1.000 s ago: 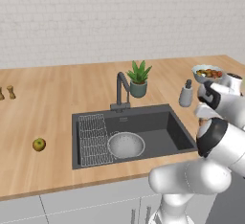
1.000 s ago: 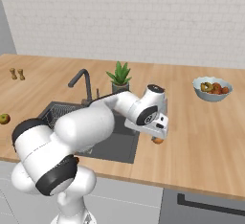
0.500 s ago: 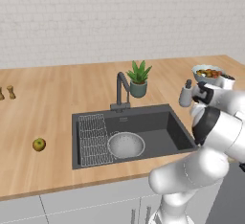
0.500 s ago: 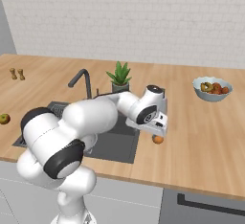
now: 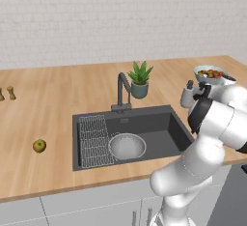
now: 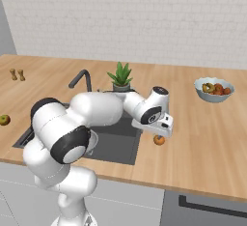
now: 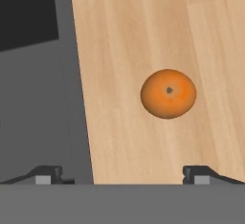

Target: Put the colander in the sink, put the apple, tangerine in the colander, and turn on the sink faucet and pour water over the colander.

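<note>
Orange tangerine (image 7: 168, 93) on wooden tabletop (image 7: 143, 36) beside sink (image 6: 113, 145), under wide-open, empty gripper (image 7: 122, 174); sits off-centre, so closing may roll it away.

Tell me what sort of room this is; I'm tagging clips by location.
A rendered home kitchen, most likely: a wooden counter with a built-in sink and tap, plus a fruit bowl.

place: kitchen | cues: wooden counter (image 5: 58, 109), sink (image 5: 159, 128) with faucet (image 5: 122, 91), fruit bowl (image 6: 213, 89), white brick wall (image 5: 96, 22)
</note>
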